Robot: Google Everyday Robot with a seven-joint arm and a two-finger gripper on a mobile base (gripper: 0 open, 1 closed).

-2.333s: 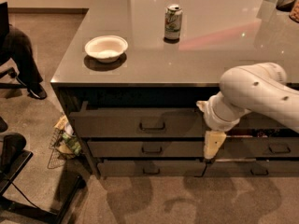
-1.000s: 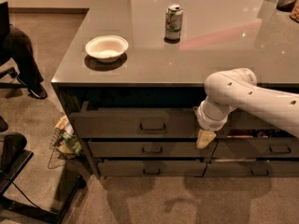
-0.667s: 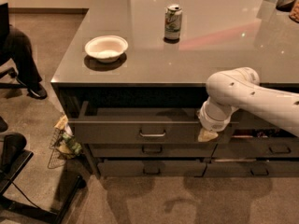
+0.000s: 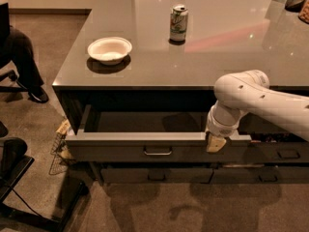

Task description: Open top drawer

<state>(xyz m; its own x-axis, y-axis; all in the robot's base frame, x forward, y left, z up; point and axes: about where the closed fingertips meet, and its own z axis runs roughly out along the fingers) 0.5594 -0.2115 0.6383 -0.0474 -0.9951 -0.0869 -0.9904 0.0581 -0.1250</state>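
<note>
The top drawer is a wide dark-grey drawer under the counter's left part. It stands pulled out, with its front well forward of the counter edge and a shallow interior showing. Its small bar handle sits at the middle of the front. My gripper hangs from the white arm at the right end of the drawer front, hooked over its top edge.
A white bowl and a drink can stand on the grey counter. Lower drawers stay shut below. A wire basket sits on the floor at the left, next to a chair base and a seated person's leg.
The gripper moved left to the top drawer's right end, then the drawer slid out toward the camera with the gripper on its front edge.
</note>
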